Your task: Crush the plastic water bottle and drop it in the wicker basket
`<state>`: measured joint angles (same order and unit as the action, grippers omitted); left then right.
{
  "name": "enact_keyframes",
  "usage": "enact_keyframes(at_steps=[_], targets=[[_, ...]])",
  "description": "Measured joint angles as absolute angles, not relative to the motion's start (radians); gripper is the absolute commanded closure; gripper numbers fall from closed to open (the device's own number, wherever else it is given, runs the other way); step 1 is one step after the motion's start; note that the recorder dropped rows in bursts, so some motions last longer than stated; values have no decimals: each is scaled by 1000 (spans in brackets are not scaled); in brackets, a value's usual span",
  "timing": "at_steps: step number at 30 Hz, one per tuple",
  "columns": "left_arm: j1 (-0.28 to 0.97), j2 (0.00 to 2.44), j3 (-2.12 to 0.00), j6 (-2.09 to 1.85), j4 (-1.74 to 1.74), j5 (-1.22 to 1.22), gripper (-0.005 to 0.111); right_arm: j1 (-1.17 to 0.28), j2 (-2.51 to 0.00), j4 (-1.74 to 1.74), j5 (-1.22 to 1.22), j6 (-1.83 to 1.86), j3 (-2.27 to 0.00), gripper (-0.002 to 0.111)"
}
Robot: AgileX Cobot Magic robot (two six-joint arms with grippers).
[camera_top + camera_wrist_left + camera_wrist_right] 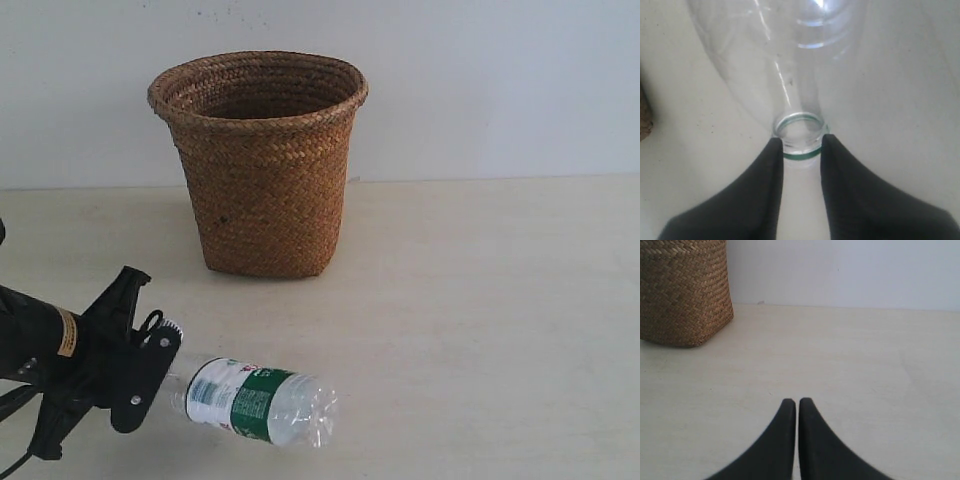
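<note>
The plastic water bottle (pixel 260 400) lies on its side in the lower left of the exterior view, low over the pale bench (pixel 480 300). Its open, capless mouth points left and its ribbed base points right, slightly lower than the neck. The white-and-green label wraps its middle, with a bit of red print at the upper edge. Whether the bottle's body rests fully on the bench or is raised a little at the neck end cannot be told.

The left gripper (pixel 165 375) comes in from the left edge of that view on a black arm and meets the bottle at the neck. In the left wrist view the 2 black fingers (pixel 771 165) stand on either side of the neck just behind the mouth, each pressed against the thin green ring there, so the left gripper (pixel 801 145) is clamped on the plastic water bottle (pixel 790 50). The clear shoulder widens away beyond the fingertips and looks round and uncrushed.

The wicker basket (pixel 265 200) stands upright in the upper middle of the exterior view, at the back of the bench close to the white wall (pixel 500 80), well apart from the bottle.

The right gripper (pixel 797 402) does not show in the exterior view. In its own wrist view its 2 fingers are together, with only a hairline slit between the tips and nothing between them, over bare bench (pixel 840 365), with the wicker basket (pixel 685 290) some way ahead and to 1 side.
</note>
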<state>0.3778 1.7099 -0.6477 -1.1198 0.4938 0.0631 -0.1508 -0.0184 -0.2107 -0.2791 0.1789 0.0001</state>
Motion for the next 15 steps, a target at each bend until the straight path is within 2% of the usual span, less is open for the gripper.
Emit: enact_keyframes(at_steps=[6,10,15], targets=[[378,1684,-648,-1075,460,139,85,-151,-18,-211,-279,179,0,108],[378,1583,-648,-1030,371,177,75,-151,-18,-211,-279,179,0,108],[378,1458,-648,-913,327,264,69,-151,-18,-211,-279,179,0,108]])
